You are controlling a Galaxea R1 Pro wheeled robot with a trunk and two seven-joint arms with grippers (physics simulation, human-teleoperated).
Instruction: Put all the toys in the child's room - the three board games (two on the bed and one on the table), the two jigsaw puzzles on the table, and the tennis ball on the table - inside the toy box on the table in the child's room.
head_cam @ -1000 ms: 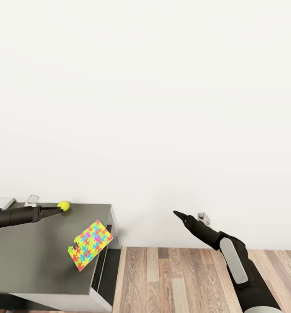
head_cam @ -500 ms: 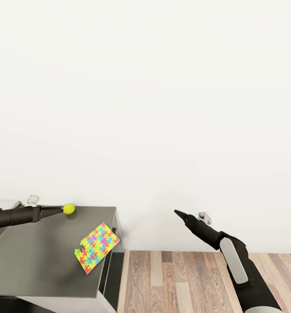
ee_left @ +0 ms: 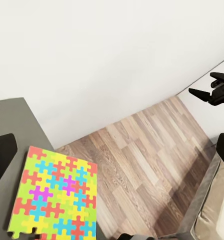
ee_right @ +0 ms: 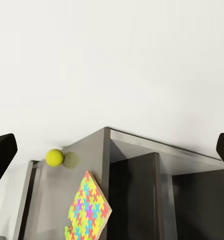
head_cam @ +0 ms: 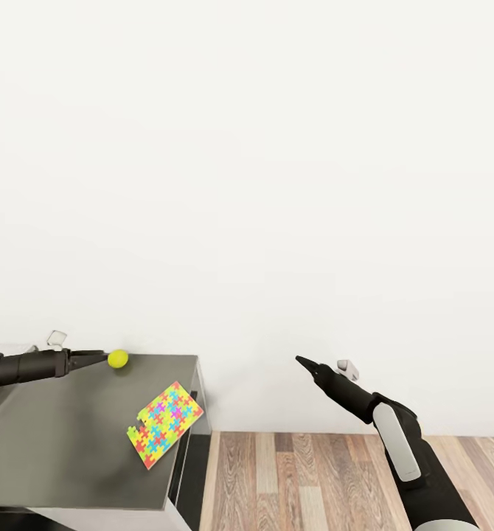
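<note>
Dark desk (head_cam: 63, 435) carrying puzzle (head_cam: 166, 424); behind puzzle, ball (head_cam: 117, 358); left tool (head_cam: 99, 355) spread apart; right tool (head_cam: 300, 361) spread apart.

The head camera looks forward and down from above, facing a white wall. The left wrist camera sits close over the table (ee_left: 11, 117), facing the plank floor. The right wrist camera views the table from farther off. All three share the jigsaw puzzle (head_cam: 165, 424) (ee_left: 56, 192) (ee_right: 86, 207).

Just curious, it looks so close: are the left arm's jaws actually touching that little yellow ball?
Cannot tell. In the head view the left gripper tip reaches the tennis ball edge, with neither gap nor contact plain.
</note>
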